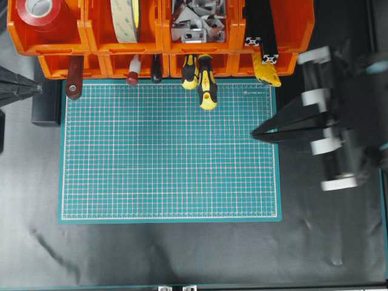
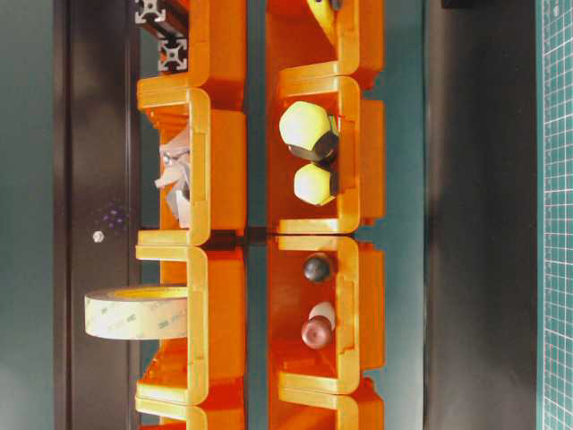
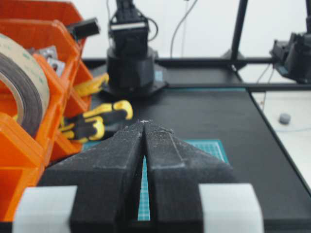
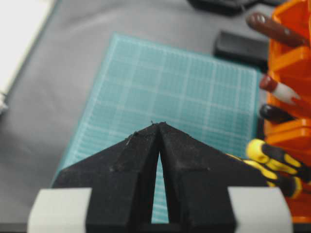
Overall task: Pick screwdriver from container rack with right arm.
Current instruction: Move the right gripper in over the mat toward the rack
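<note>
Black table (image 1: 182,254) carries green cutting mat (image 1: 170,151), left of the right gripper (image 1: 257,132); orange container rack (image 1: 160,36) sits at the mat's far edge.

No lettering is legible; the tape roll (image 2: 136,313) carries faint, unreadable print.

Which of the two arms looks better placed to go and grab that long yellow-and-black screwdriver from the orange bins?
The right. Its right gripper, jaws shut and empty, sits at the mat's right edge, not far from the screwdriver sticking out of the container rack. The left gripper is shut too, far off at the left edge.
</note>
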